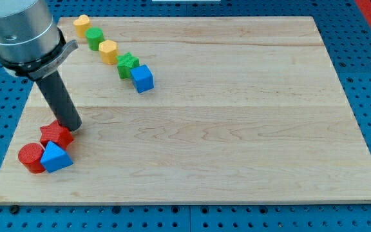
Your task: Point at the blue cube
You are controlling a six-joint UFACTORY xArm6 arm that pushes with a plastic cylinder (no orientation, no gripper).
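The blue cube (142, 78) sits on the wooden board (237, 129) at the upper left, at the lower right end of a slanted row of blocks. My tip (71, 126) is far from it, at the lower left, touching the upper right edge of a red star-shaped block (55, 134). The dark rod rises from there toward the view's top left.
The row above the blue cube holds a green star block (127, 64), a yellow block (108, 51), a green cylinder (95, 38) and a yellow block (81, 25). At the lower left, a red cylinder (31, 158) and a blue triangular block (56, 157) lie below the red star.
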